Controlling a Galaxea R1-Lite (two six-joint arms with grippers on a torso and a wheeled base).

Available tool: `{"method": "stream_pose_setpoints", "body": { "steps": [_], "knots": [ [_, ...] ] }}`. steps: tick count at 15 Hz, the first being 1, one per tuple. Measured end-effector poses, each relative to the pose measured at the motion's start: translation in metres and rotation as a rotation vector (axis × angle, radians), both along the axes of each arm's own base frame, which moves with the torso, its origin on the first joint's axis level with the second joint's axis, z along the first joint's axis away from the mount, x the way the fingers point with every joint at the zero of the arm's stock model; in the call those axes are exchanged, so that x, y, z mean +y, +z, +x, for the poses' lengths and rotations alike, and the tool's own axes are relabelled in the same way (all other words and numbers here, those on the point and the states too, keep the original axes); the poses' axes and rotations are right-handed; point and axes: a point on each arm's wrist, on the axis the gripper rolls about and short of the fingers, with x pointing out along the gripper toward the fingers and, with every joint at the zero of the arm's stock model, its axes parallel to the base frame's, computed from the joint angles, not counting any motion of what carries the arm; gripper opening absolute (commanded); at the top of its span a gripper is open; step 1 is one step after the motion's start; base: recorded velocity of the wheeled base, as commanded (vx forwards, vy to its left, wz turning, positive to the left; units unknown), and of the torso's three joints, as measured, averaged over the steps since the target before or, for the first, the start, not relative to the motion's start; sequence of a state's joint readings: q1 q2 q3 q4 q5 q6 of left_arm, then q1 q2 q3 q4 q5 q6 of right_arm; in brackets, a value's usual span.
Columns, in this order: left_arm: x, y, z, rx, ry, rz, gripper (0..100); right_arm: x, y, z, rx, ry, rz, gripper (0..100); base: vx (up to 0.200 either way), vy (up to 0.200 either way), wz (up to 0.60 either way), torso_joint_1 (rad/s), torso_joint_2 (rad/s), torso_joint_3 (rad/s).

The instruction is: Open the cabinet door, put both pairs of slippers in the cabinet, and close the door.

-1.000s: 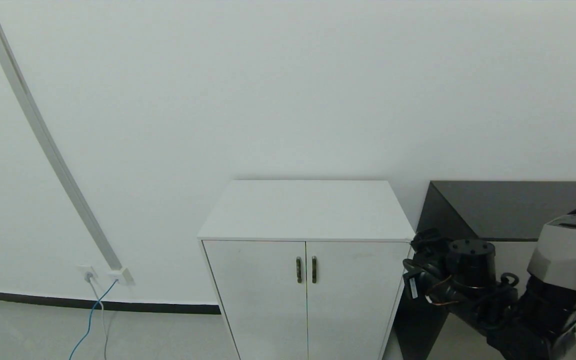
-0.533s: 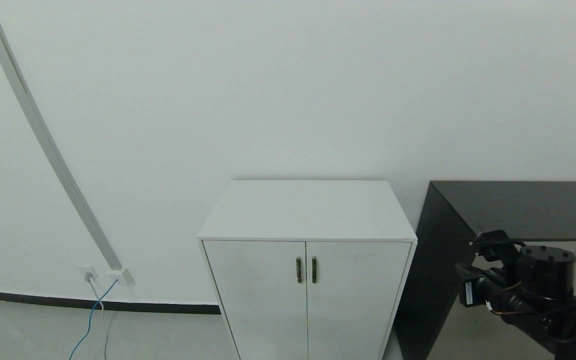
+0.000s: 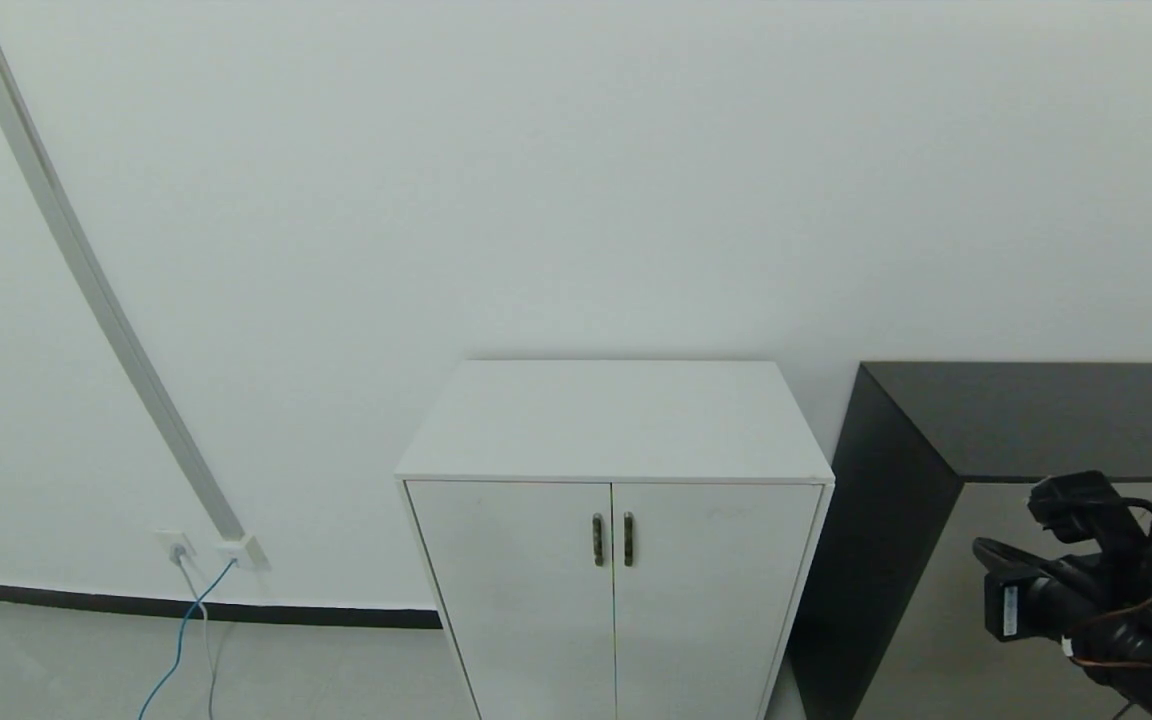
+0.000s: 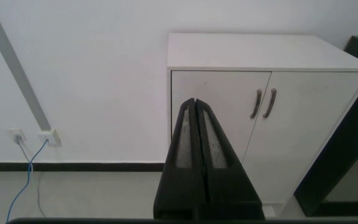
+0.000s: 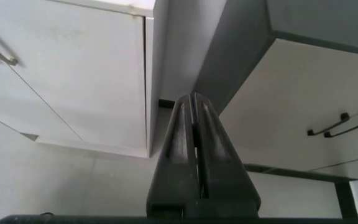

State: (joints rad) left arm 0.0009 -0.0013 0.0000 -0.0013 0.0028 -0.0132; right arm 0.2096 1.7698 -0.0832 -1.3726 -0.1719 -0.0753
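We see the cabinet standing on the floor against the white wall, just beside a black unit on its right. It is a plain white box with a flat top and two tall doors, both shut, whose slim dark handles stand upright side by side at the centre seam. Our left tool hangs out in front of the left door with its fingers pressed together, holding nothing — and our right tool, likewise closed and empty, points toward the gap between the cabinet's side and the black unit.
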Motion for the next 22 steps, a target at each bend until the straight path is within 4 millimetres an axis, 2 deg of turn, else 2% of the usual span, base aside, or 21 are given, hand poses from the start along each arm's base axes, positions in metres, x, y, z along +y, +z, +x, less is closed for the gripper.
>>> {"method": "stream_pose_setpoints", "body": {
  "steps": [4,12,22],
  "knots": [
    [0.000,0.000,0.000,0.000,0.000,0.000,0,-0.005,0.010,-0.023,-0.028,-0.002,0.005,0,0.000,0.000,0.00,0.000,0.00,0.000],
    [0.000,0.000,0.000,0.000,0.000,-0.001,0,-0.016,0.023,-0.056,0.007,-0.006,0.009,0,0.000,0.000,0.00,0.000,0.00,0.000],
    [0.000,0.000,0.000,0.000,0.000,0.000,0,-0.027,0.026,-0.120,0.091,0.025,0.010,0,0.000,0.000,0.00,0.000,0.00,0.000]
  ]
}}
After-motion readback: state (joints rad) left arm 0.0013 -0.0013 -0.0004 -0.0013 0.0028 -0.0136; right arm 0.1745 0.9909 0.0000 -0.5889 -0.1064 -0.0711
